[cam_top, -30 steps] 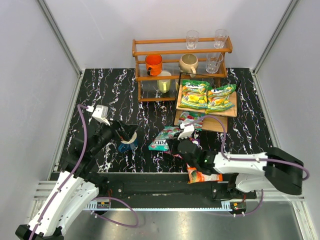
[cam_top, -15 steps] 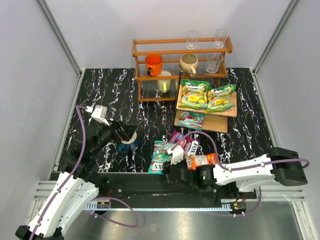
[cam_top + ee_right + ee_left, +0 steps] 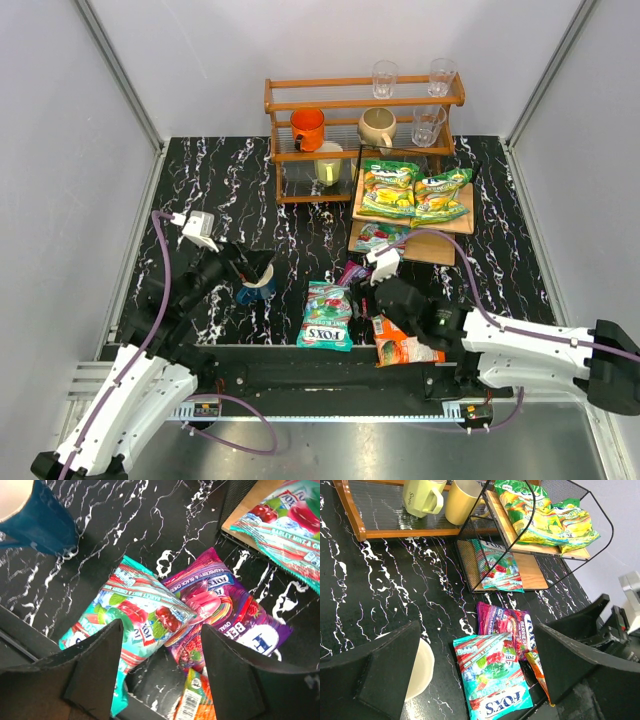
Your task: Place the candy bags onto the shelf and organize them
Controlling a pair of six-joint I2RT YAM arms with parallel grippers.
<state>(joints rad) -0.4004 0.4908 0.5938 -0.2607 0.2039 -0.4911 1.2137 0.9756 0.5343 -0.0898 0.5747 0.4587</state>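
Two green-yellow candy bags (image 3: 390, 190) (image 3: 441, 196) lie on the shelf's upper board (image 3: 463, 222). A teal FOX'S bag (image 3: 378, 236) rests on the lower board (image 3: 432, 246). On the table lie a second teal bag (image 3: 328, 316), a purple bag (image 3: 351, 272) and an orange bag (image 3: 405, 349). My right gripper (image 3: 362, 296) hovers open over these three (image 3: 130, 612) (image 3: 220, 610) (image 3: 200, 700), nothing between its fingers; midpoint (image 3: 162, 670). My left gripper (image 3: 254, 268) stands open above a mug, its view showing the teal bag (image 3: 492, 680).
A blue-and-cream mug (image 3: 257, 291) stands under the left gripper. An orange-brown rack (image 3: 365, 100) with cups and glasses is behind the shelf. A black wire frame (image 3: 540, 490) rises around the shelf boards. A black rail (image 3: 300, 372) runs along the near edge.
My right gripper went from shut to open. The teal bag on the table slid nearer to the front edge. The right arm swung left and near, then back toward the purple bag.
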